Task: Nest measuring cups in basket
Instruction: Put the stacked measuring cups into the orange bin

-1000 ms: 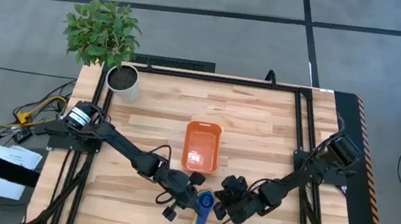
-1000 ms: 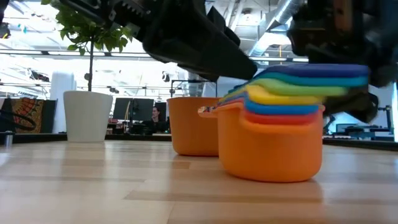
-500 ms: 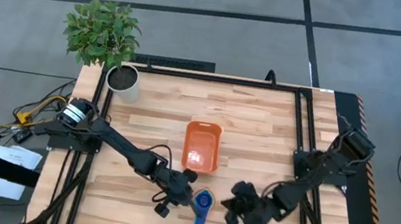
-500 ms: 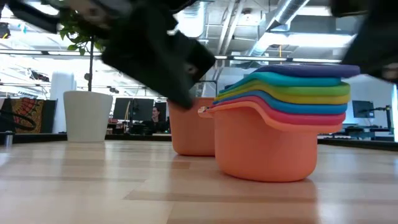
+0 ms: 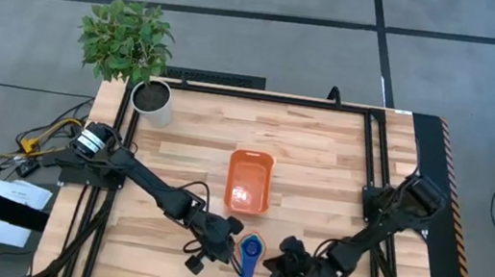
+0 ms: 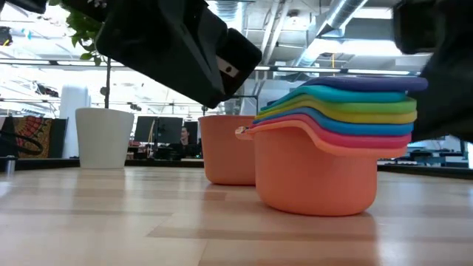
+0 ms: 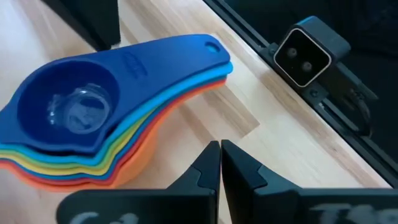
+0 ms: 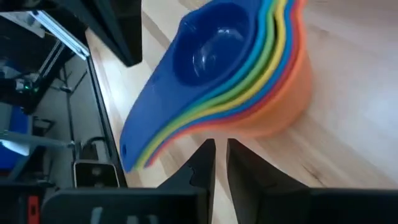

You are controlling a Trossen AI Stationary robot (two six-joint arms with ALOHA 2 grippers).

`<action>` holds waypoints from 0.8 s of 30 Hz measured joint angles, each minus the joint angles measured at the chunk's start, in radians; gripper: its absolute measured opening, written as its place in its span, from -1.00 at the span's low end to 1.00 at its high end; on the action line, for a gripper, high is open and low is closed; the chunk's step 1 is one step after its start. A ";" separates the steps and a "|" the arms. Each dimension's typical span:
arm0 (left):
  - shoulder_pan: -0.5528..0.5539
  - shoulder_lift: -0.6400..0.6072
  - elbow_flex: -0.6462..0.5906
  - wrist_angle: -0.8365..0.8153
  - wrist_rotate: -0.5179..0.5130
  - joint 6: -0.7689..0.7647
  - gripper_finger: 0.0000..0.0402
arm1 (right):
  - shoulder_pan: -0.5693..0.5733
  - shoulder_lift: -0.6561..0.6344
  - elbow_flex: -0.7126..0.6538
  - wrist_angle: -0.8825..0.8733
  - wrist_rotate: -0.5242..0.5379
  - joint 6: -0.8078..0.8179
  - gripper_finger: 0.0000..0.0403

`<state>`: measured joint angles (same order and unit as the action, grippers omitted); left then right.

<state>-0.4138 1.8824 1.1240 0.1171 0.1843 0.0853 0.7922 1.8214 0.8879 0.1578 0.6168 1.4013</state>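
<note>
Now sitting nested near the basket [image 5: 250, 181]: measuring cups [image 5: 250, 256], flanked by closed, empty left hand [image 5: 216, 247] and slightly open, empty right hand [image 5: 288, 270].

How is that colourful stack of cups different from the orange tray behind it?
The stack of nested plastic measuring cups is layered in many colours with a dark blue cup on top; the orange rectangular plastic basket is one colour. The stack has a long handle; the basket has none visible. The stack sits outside the basket. Both rest on the wooden table.
</note>
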 joint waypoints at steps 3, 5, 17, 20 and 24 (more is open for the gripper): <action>0.002 0.000 0.000 -0.001 0.008 -0.003 -1.00 | -0.024 0.022 0.001 0.021 -0.021 -0.018 -0.72; 0.003 0.000 0.000 -0.001 0.010 0.000 -1.00 | -0.032 0.029 0.000 0.026 -0.024 -0.020 -0.75; 0.005 0.000 0.000 0.012 -0.090 0.024 -1.00 | -0.086 0.007 0.000 -0.052 -0.019 -0.113 -0.89; 0.007 0.000 0.000 0.012 -0.091 0.024 -1.00 | -0.101 -0.041 0.000 -0.109 -0.015 -0.139 -0.85; 0.007 0.001 0.000 0.011 -0.091 0.021 -1.00 | -0.109 -0.128 0.000 -0.183 -0.012 -0.172 -0.77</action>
<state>-0.4068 1.8832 1.1240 0.1284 0.0931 0.1065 0.6835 1.6939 0.8883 -0.0248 0.6052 1.2289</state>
